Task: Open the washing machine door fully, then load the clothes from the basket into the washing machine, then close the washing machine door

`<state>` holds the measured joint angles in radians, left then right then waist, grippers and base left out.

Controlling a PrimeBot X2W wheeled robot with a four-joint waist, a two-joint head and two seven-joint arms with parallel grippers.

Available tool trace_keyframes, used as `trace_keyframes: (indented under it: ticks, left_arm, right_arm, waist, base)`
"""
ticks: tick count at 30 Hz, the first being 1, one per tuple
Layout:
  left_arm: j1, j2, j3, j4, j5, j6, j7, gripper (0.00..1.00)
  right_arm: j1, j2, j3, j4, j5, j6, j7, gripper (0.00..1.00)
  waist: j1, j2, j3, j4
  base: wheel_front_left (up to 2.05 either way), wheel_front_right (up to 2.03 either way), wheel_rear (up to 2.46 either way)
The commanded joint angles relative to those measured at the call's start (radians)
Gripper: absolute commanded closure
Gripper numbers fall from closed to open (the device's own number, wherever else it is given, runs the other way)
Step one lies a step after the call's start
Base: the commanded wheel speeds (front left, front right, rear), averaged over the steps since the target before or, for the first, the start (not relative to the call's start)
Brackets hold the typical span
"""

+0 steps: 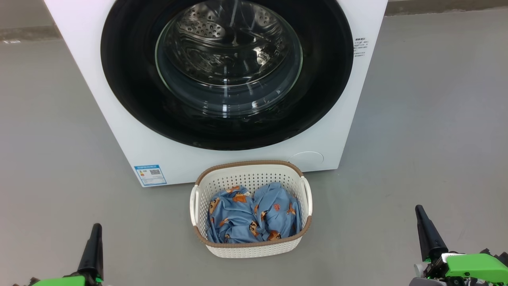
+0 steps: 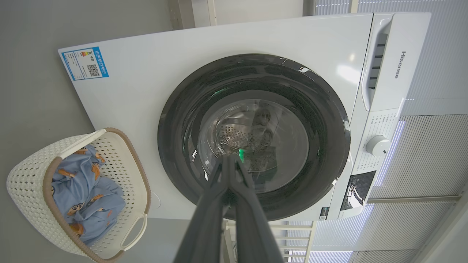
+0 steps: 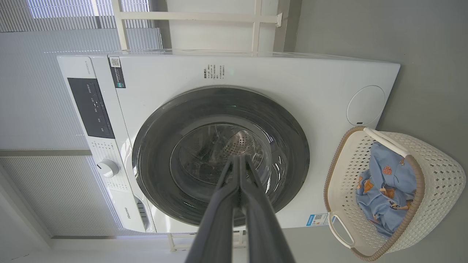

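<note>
The door (image 1: 228, 67) sits closed, flush against the front of the washing machine (image 1: 119, 151), with the steel drum visible through its glass. Just in front of the machine, below the door, the basket (image 1: 250, 174) stands on the floor with the clothes (image 1: 254, 216) bundled inside. The left gripper (image 1: 96, 228) and right gripper (image 1: 420, 212) are both clenched on nothing, held back from the machine on either side of the basket. No step is complete: opening, loading and closing all remain.
</note>
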<state>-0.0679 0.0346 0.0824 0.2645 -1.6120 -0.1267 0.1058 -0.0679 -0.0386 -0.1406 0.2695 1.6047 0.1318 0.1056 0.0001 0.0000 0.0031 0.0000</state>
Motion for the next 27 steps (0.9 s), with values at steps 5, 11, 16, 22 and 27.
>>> trace_keyframes:
  ticks: [5, 11, 16, 22, 27]
  left_arm:
    - [-0.040, 0.016, 0.032, -0.020, 0.004, -0.004, 0.008, 1.00]
    - [-0.040, 0.016, 0.032, -0.020, 0.004, -0.004, 0.008, 1.00]
    - [-0.040, 0.016, 0.032, -0.020, 0.004, -0.004, 0.008, 1.00]
    - [0.006, -0.005, -0.002, 0.014, 0.000, 0.000, 0.000, 0.00]
    - [0.017, -0.011, -0.005, 0.023, 0.004, 0.000, -0.005, 0.00]
  right_arm:
    - [-0.040, -0.012, 0.027, -0.025, 0.004, -0.001, 0.007, 1.00]
    - [-0.040, -0.012, 0.027, -0.025, 0.004, -0.001, 0.007, 1.00]
    - [-0.040, -0.012, 0.027, -0.025, 0.004, -0.001, 0.007, 1.00]
    - [0.007, 0.003, 0.000, 0.015, 0.000, 0.000, -0.002, 0.00]
    - [0.014, 0.005, 0.002, 0.028, -0.007, 0.000, -0.006, 0.00]
  waist:
    - [-0.0001, 0.0000, 0.000, 0.000]
    - [-0.0001, 0.0000, 0.000, 0.000]
    - [-0.0001, 0.0000, 0.000, 0.000]
    - [-0.0001, 0.0000, 0.000, 0.000]
    - [0.0001, 0.0000, 0.001, 0.000]
  base:
    - [0.00, 0.00, 0.00]
    - [0.00, 0.00, 0.00]
    - [0.00, 0.00, 0.00]
    - [0.00, 0.00, 0.00]
    - [0.00, 0.00, 0.00]
